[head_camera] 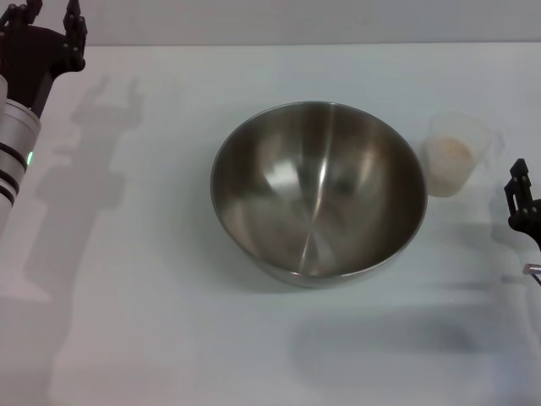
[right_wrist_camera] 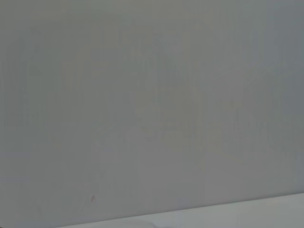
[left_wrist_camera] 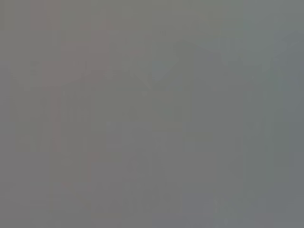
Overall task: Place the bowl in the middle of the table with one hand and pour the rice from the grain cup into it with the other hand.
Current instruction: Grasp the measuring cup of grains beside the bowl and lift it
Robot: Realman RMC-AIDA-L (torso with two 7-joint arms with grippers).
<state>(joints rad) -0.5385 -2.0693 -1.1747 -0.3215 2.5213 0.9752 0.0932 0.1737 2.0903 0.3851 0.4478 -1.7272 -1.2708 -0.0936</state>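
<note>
We judged the pour hinged on our right gripper (head_camera: 522, 199), at the frame's right edge, lying just below-right of the small clear plastic grain cup (head_camera: 457, 154); it was part open. The cup, holding pale rice (head_camera: 449, 153), stood just right of the large shiny steel bowl (head_camera: 318, 190) at centre. The white table (head_camera: 152, 321) left room around. Our left gripper (head_camera: 52, 24) hung spread and empty, upper left.

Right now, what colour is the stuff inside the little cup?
Pale beige rice in the clear grain cup, best seen in the head view.
</note>
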